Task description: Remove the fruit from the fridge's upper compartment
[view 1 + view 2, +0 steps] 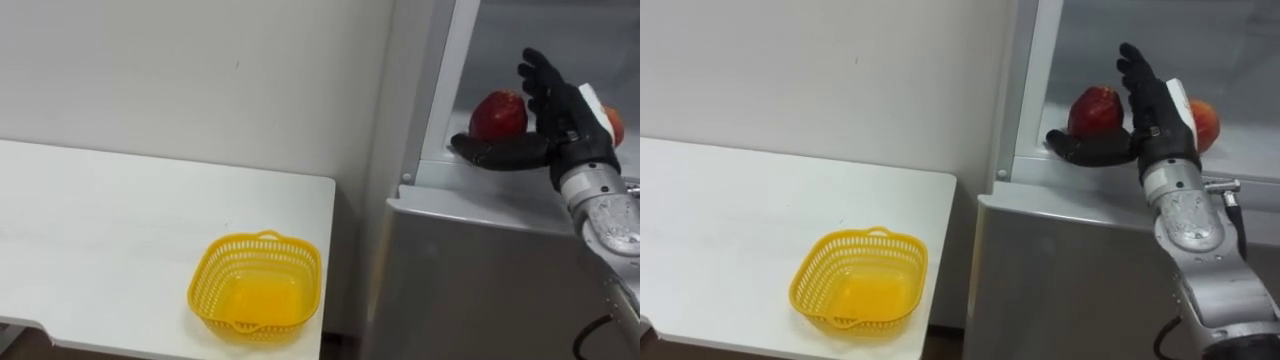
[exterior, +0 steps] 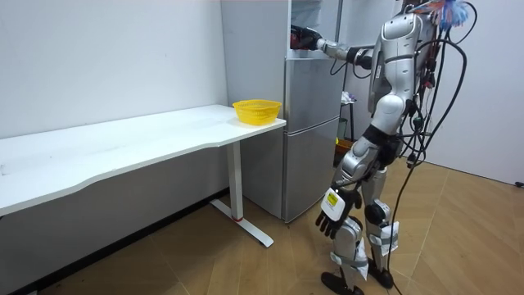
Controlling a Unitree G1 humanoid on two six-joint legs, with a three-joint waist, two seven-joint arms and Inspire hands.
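Observation:
In the open upper fridge compartment a red apple (image 1: pixel 498 115) rests on the shelf. My right hand (image 1: pixel 560 110) is open just to the right of it, fingers straight up and thumb stretched along the shelf in front of the fruit. Whether the palm touches the apple I cannot tell. A second red apple (image 1: pixel 613 124) lies farther right, mostly hidden behind that hand. In the room view I stand facing the fridge (image 2: pixel 311 131) with the right arm raised into it, while my left hand (image 2: pixel 334 215) hangs relaxed by my thigh.
An empty yellow mesh basket (image 1: pixel 215 262) sits near the right end of the white table (image 1: pixel 100 230), close to the fridge. The grey lower fridge door (image 1: pixel 470 280) is closed below the shelf. A white wall runs behind the table.

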